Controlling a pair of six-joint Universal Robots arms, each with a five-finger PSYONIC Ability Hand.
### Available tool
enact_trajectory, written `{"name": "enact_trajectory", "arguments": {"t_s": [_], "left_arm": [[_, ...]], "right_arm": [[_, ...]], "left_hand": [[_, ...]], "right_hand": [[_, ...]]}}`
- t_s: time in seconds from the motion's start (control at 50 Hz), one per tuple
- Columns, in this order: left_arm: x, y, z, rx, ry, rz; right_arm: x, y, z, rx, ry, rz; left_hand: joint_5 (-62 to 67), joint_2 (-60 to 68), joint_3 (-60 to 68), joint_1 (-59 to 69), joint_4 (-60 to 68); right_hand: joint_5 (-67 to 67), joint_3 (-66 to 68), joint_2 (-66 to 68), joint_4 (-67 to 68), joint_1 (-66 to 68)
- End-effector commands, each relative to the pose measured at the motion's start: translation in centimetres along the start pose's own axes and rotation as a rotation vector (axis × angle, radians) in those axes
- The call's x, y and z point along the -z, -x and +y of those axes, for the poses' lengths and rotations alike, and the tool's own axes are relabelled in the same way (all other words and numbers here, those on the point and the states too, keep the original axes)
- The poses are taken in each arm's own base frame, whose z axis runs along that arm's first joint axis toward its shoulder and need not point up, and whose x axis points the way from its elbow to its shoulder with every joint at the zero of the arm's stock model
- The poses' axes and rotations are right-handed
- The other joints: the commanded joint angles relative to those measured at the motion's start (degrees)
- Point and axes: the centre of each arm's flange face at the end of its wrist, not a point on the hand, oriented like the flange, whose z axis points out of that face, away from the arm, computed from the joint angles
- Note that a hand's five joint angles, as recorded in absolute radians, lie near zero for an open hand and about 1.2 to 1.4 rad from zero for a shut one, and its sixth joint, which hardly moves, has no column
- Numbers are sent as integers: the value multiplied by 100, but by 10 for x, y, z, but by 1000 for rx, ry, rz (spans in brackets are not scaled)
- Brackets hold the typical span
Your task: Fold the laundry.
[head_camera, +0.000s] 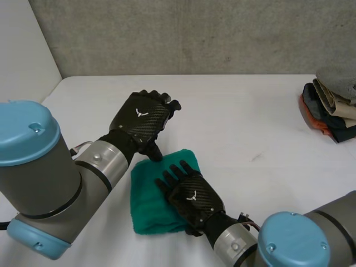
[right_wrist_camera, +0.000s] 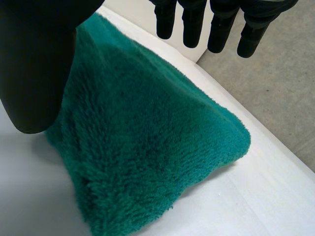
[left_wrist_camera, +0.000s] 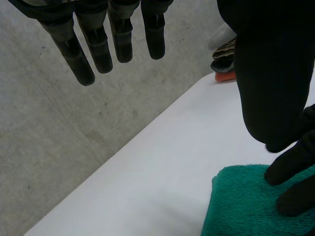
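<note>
A white table (head_camera: 245, 105) is seen across the whole width of the frame. A teal towel (head_camera: 146, 203), folded into a thick square, is laid flat on it at lower centre. A stack of folded clothes (head_camera: 331, 108), with orange at its base, is set at the right edge, well apart from the towel.

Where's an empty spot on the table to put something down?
The biggest bare stretch of table lies between the green towel and the pile of clothes. Another runs between the left hand and the wall. Crowded: the towel, with the right hand on it.
</note>
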Motion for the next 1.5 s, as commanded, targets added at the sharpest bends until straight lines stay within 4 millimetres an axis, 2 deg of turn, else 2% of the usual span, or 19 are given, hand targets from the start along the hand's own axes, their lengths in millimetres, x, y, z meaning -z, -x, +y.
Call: {"name": "enact_trajectory", "arguments": {"t_s": [0.02, 0.34, 0.5, 0.58, 0.74, 0.96, 1.04, 1.1, 1.12, 1.2, 1.28, 1.34, 1.36, 1.5], "left_arm": [[-4, -3, 2, 35, 6, 4], [-8, -4, -9, 30, -37, 29], [-7, -18, -24, 30, -101, 257], [-7, -17, -30, 37, -102, 305], [-9, -15, -37, 37, -113, 302], [-9, -14, -38, 46, -113, 301], [-8, -14, -38, 47, -111, 301], [-9, -14, -37, 49, -110, 302], [-8, -14, -38, 49, -111, 302], [-9, -13, -38, 49, -112, 300], [-8, -13, -39, 48, -115, 299], [-7, -14, -42, 46, -120, 301], [-7, -14, -42, 46, -122, 300], [-5, -15, -46, 48, -131, 303]], "right_arm": [[-14, -1, 15, 62, 15, 8], [-25, -5, 11, 96, -18, 22], [-29, -5, 11, 97, -25, 18], [-30, -5, 11, 98, -28, 16], [-33, -6, 10, 99, -36, 20], [-45, -9, 9, 102, -53, 26], [-48, -10, 8, 100, -61, 30], [-52, -12, 6, 100, -72, 35], [-53, -13, 5, 99, -76, 39], [-53, -17, -1, 97, -92, 50], [-50, -27, -2, 87, -74, 78], [-45, -54, 3, 79, -36, 134], [-39, -69, 5, 76, -4, 160], [-20, -123, 13, 39, 100, 185]], "left_hand": [[295, 201, 191, 141, 240], [261, 167, 157, 108, 206], [161, 67, 57, 7, 106], [-259, -353, -363, -412, -314], [-277, -371, -381, -431, -332], [-277, -371, -381, -431, -332], [-260, -354, -364, -414, -315], [-243, -338, -348, -397, -299], [-243, -338, -348, -397, -299], [-243, -338, -348, -397, -299], [-243, -338, -348, -397, -299], [-243, -338, -348, -397, -299], [-243, -338, -348, -397, -299], [-327, -421, -432, -481, -383]], "right_hand": [[403, 453, 474, 452, 353], [975, 1025, 1046, 1025, 926], [1042, 1092, 1114, 1092, 993], [1143, 1193, 1214, 1193, 1093], [1782, 1832, 1853, 1832, 1732], [2270, 2320, 2341, 2320, 2220], [3595, 3645, 3666, 3645, 3545], [6315, 6365, 6386, 6364, 6265], [6718, 6768, 6789, 6768, 6668], [6722, 6772, 6793, 6772, 6672], [6722, 6772, 6793, 6772, 6672], [6722, 6772, 6793, 6772, 6672], [6722, 6772, 6793, 6772, 6672], [6722, 6772, 6793, 6772, 6672]]}}
